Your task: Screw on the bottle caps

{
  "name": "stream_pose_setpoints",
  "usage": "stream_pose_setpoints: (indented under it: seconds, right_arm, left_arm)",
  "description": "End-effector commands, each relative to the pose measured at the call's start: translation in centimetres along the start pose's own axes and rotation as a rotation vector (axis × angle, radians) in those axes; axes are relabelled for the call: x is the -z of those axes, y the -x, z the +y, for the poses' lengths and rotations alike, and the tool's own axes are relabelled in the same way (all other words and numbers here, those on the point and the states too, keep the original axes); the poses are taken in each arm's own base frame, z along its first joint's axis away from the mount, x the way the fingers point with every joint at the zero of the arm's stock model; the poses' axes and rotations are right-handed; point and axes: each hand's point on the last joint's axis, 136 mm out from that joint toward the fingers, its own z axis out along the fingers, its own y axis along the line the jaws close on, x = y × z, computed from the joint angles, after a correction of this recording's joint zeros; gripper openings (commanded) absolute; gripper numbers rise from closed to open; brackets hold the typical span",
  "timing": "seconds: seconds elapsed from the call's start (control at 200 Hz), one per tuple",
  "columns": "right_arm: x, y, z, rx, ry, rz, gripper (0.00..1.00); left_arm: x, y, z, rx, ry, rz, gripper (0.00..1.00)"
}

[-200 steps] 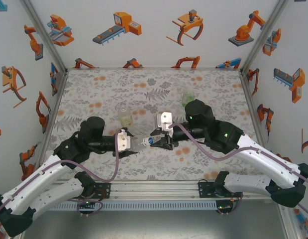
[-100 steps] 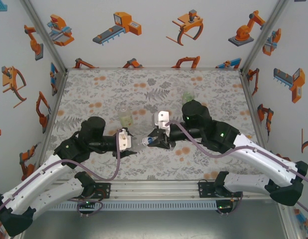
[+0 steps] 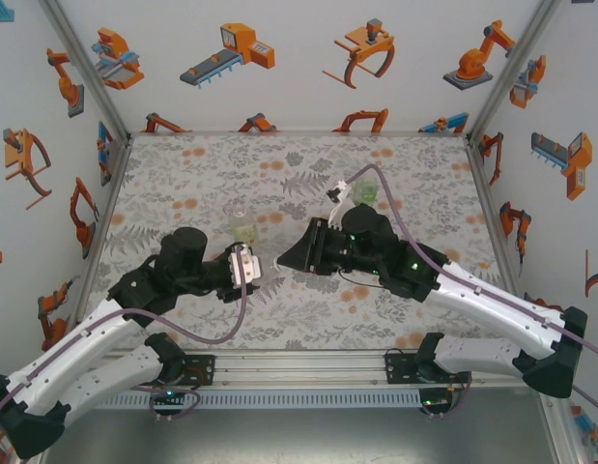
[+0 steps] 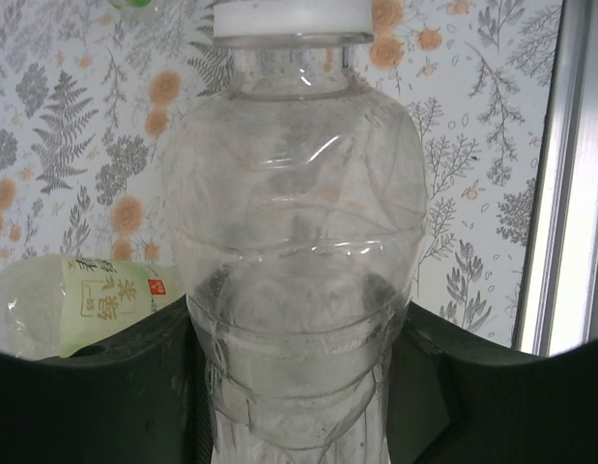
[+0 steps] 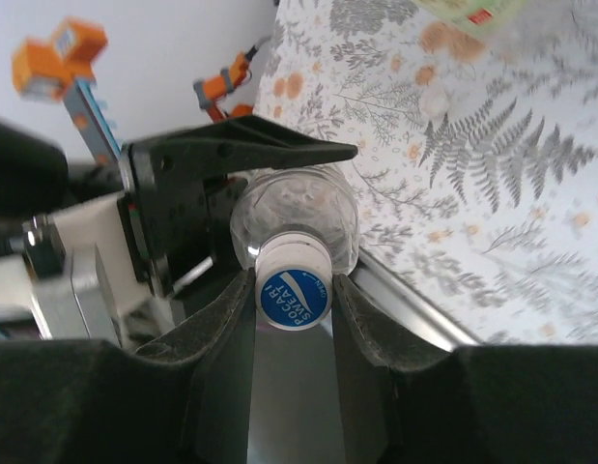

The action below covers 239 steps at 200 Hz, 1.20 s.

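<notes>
Now, at the right claw point(image 5: 294, 280): pressed in on the cap point(image 5: 292, 295), one pad on each side of its rim, blue top facing the wrist camera. Seated on the neck of the clear bottle point(image 5: 295, 215); whether threaded home or merely resting there, cannot tell. Opposite, at the left claw point(image 4: 299, 329): clamped round the bottle's lower body, holding it off the surface point(image 3: 183, 174) near the front, roughly level, neck towards the right claw.

Likely to go wrong in three ways. Cross-threading, if turned with cap and neck out of line. Slipping of the pads round the small smooth rim, so turning without tightening. Twisting of the thin bottle inside the left grip, or denting of its wall under too hard a squeeze, then a drop.

Round about: yellowish bottle point(image 3: 243, 230) lying on its side just beyond the left claw, close enough to be knocked. Green bottle point(image 3: 366, 188) further back, just beside the right wrist and a loop of cable point(image 3: 387, 184); some risk of snagging or toppling it on a wrist roll. Metal rail point(image 4: 569, 193) at the surface's edge, near the held bottle. Otherwise, seemingly nothing barring the twist itself.
</notes>
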Motion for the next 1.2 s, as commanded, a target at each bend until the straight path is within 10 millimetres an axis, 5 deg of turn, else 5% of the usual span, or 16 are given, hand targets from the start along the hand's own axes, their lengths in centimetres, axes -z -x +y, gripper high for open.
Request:
stream_pose_setpoints:
  seconds: [0.0,0.05,0.175,0.275,0.461,0.781,1.192]
  right_arm:
    - [-0.8,1.1,-0.5,-0.257,-0.032,-0.066,0.00]
    - [-0.5,1.4,0.3,-0.197,-0.023,-0.061,0.00]
    - [0.9,2.0,2.5,0.061,0.013,-0.054,0.41]
    - [2.6,2.1,4.1,0.329,0.068,-0.060,0.53]
    - [5.8,2.2,6.1,0.751,0.152,-0.126,0.58]
    - [7.7,-2.9,8.6,1.370,0.432,-0.008,0.56]
    - [5.7,-5.1,7.6,1.487,0.529,0.040,0.50]
  left_arm:
    - [0.1,3.1,0.3,-0.053,-0.008,-0.123,0.00]
    - [0.0,3.1,0.2,-0.054,-0.015,-0.124,0.00]
    - [0.0,3.2,0.0,-0.056,-0.029,-0.130,0.00]
    - [0.0,3.3,-0.2,-0.060,-0.043,-0.134,0.00]
    - [0.3,3.5,-1.5,-0.082,-0.111,-0.152,0.00]
    - [0.9,4.0,-2.3,-0.080,-0.144,-0.176,0.00]
    - [1.0,4.0,-2.6,-0.072,-0.163,-0.179,0.00]
